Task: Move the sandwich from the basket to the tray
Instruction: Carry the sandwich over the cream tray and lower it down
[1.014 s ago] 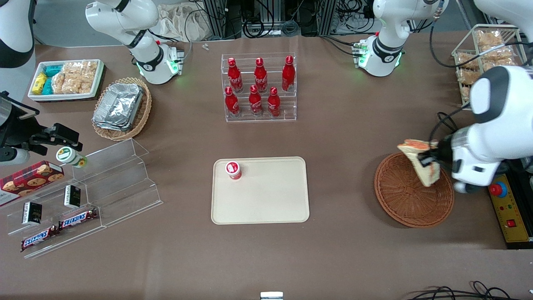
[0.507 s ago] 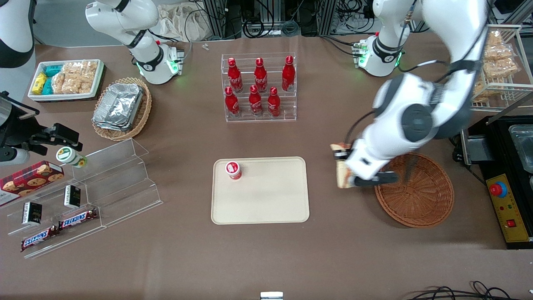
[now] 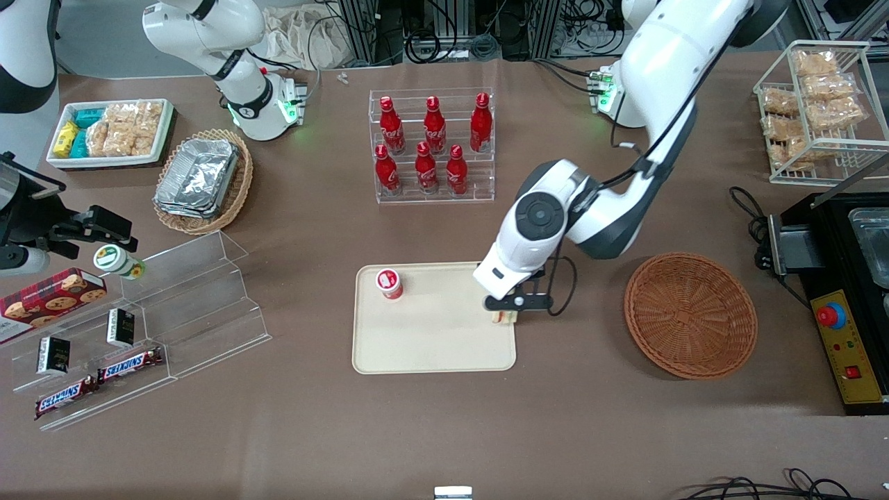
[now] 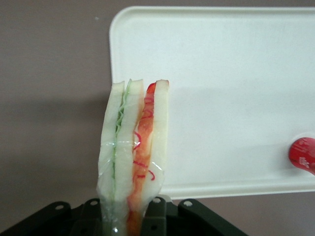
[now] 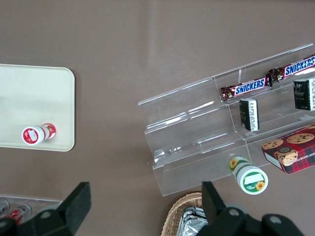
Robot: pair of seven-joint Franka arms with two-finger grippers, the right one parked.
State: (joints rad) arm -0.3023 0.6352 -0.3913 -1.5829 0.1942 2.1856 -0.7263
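My left gripper is shut on the sandwich, a wrapped wedge of white bread with green and orange-red filling. It hangs over the rim of the beige tray, at the tray's edge nearest the working arm's end. In the left wrist view the sandwich stands edge-on between the black fingers, partly over the tray and partly over the brown table. The round reddish-brown basket sits empty, toward the working arm's end of the table.
A small red-capped bottle stands on the tray's corner nearest the parked arm. A clear rack of red cola bottles stands farther from the front camera than the tray. A black control box lies beside the basket.
The left gripper carried the sandwich from above the basket, across the bare table, to over the tray's edge. The basket is now fully uncovered and empty.
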